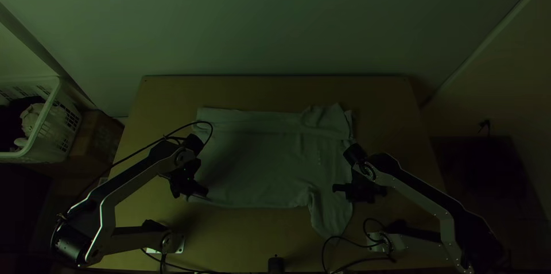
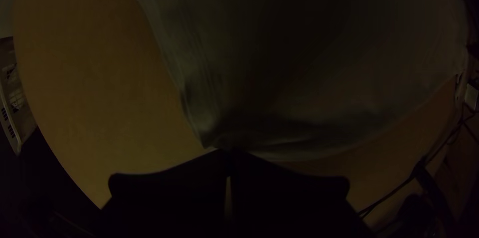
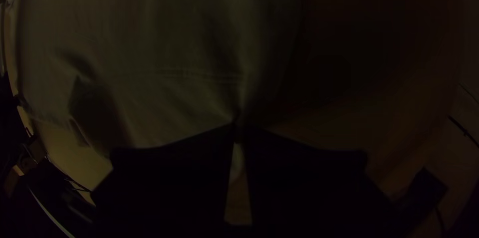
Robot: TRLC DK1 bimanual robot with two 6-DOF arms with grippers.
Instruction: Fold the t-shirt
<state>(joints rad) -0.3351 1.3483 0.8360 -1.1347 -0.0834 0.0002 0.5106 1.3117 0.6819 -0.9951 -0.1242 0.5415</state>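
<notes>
T-shirt, one, pale: laid out across the middle of the top view, one sleeve angled down at lower right, creases at upper right. Table, light wood, beneath it. Left gripper, black: at the garment's lower-left corner in the top view, fingertips together, clamped on that corner. Right gripper, black: right of centre in the same view, tips closed on the T-shirt's edge near the sleeve. Basket, white, slatted, cloth inside: left edge of the frame, beside a brown box
</notes>
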